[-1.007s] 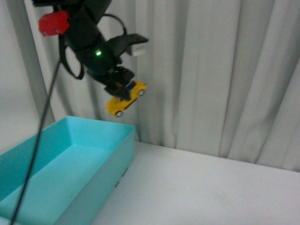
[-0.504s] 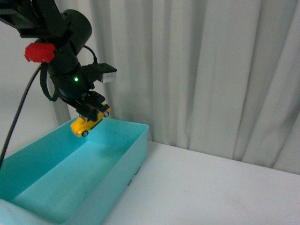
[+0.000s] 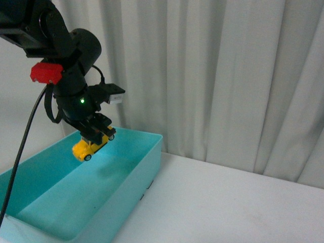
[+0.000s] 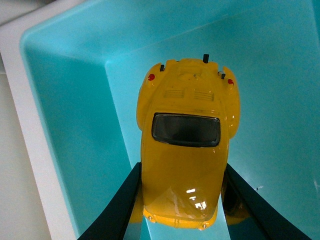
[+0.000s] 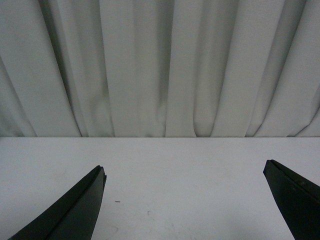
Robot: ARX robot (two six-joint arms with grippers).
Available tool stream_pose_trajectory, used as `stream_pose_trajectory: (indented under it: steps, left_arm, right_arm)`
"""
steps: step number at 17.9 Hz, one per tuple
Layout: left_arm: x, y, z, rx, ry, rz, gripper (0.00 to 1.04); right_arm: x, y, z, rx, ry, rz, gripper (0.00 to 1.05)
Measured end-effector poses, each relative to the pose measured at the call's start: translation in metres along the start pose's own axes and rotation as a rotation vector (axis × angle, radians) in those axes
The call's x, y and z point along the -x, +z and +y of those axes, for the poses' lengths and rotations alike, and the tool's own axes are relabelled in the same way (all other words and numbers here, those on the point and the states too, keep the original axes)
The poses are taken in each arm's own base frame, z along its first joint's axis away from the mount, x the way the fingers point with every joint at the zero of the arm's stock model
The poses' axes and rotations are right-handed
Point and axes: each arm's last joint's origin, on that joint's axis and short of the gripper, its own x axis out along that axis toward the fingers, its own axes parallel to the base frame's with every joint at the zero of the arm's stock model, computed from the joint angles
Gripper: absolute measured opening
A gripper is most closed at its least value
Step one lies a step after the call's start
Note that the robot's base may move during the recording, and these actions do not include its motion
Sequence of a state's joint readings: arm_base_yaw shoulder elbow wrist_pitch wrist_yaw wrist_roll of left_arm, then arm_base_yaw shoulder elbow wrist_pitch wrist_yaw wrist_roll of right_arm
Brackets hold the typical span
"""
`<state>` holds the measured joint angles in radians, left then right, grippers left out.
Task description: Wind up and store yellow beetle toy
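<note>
Jaws of the left gripper clamp the yellow beetle toy, tilted above the far end of the turquoise bin; best lower it near the floor before releasing. Right gripper gapes empty over the bench.

I count one yellow beetle toy, a small glossy rounded car with dark windows. One rectangular turquoise plastic bin sits at the left edge of the one white tabletop. One pleated white curtain. Two grippers are mine: left gripper and right gripper, two black fingers each. My left arm carries one red tag and one green light.
</note>
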<state>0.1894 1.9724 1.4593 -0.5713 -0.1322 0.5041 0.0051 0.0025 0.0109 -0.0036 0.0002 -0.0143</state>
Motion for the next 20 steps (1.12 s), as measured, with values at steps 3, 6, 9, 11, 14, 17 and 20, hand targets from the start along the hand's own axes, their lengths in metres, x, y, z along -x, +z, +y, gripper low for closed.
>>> stream_pose_trajectory:
  steps: [3,6,9,11,14,17,20]
  left_arm:
    - [-0.007,-0.002,-0.001,0.0,0.018,0.013,0.38]
    - [-0.024,-0.007,0.0,0.01,0.061,0.033,0.38]
    - [-0.041,-0.011,-0.003,0.015,0.09,0.057,0.38]
    - [-0.052,-0.017,-0.008,0.014,0.068,0.083,0.38]
    - [-0.07,-0.024,-0.017,0.005,0.039,0.111,0.38]
    - [-0.02,-0.012,-0.007,0.019,-0.03,-0.079,0.98]
    - [0.044,-0.016,0.008,-0.001,0.009,-0.265,0.98]
  right_arm:
    - [0.0,0.0,0.0,0.0,0.0,0.0,0.98]
    - [0.0,0.0,0.0,0.0,0.0,0.0,0.98]
    - [0.0,0.0,0.0,0.0,0.0,0.0,0.98]
    - [0.0,0.0,0.0,0.0,0.0,0.0,0.98]
    - [0.0,0.0,0.0,0.0,0.0,0.0,0.98]
    - [0.0,0.0,0.0,0.0,0.0,0.0,0.98]
    - [0.0,0.0,0.0,0.0,0.0,0.0,0.98]
